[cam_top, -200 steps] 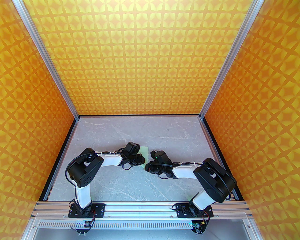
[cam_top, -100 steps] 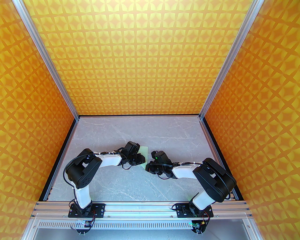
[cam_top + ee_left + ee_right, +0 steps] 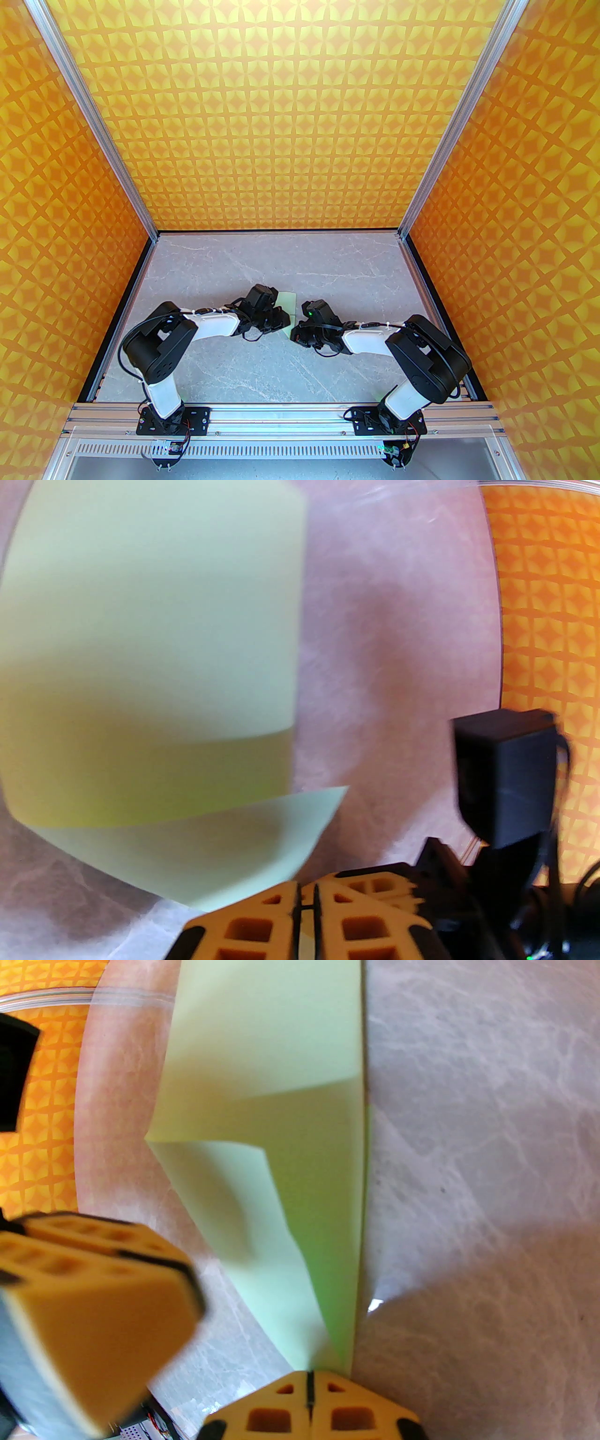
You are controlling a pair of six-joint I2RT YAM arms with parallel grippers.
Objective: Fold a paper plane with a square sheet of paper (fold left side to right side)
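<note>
At the table's (image 3: 262,370) centre, the partly folded sheet of paper (image 3: 289,302) lies between the 2 arms, its lifted flap free beside the nearly closed left gripper (image 3: 307,888), its near corner touched by the fully closed right gripper (image 3: 309,1375).

Bright warm light, blurred wrist close-ups

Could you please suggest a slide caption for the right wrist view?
Shut right gripper at the tip of a partly folded pale mint-green paper sheet on grey marbled table.
</note>
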